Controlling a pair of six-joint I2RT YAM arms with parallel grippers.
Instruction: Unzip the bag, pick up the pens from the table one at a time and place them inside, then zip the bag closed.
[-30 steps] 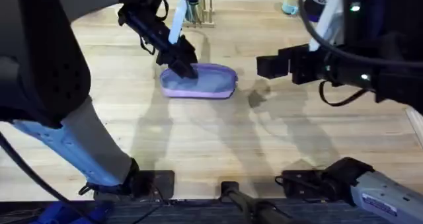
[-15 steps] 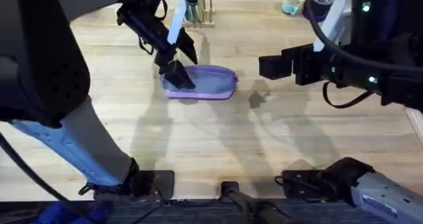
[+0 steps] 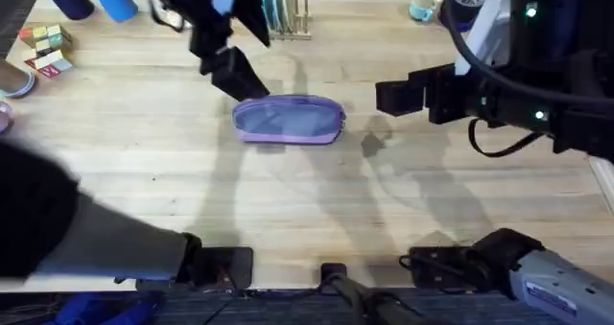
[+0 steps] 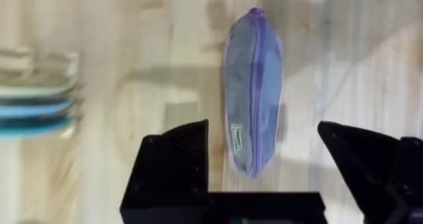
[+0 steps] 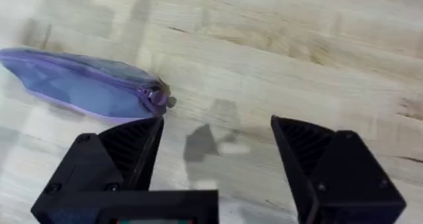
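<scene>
Bag: the lavender bag (image 3: 288, 120) lies flat on the table (image 3: 307, 210), lengthwise across your overhead view, zip line running along its top. No pens can be seen lying loose around it.

Zip state: the zip looks drawn shut from end to end, with the pull (image 5: 158, 97) at the end nearest your right arm — judge the task as near its finish, though what is inside the bag is hidden.

Left gripper: the left gripper (image 3: 230, 68) hangs above the table just behind the bag's far-left end, clear of the fabric. Its black fingers (image 4: 173, 159) stand wide apart and hold nothing.

Right gripper: the right gripper (image 3: 393, 95) hovers off the bag's pull end, apart from it. Its fingers (image 5: 119, 154) are spread wide and empty.

Handling: expect a soft, light pouch that sags and slides on the smooth wood. If you must move it, pinch the body across its middle; for the zip, steady one end with one arm and take the small pull with the other — it is a slim target and may slip.

Writing: a small pale sewn tag (image 4: 238, 137) sits on the bag's side near one end; its lettering is too small to read. No brand is legible.
</scene>
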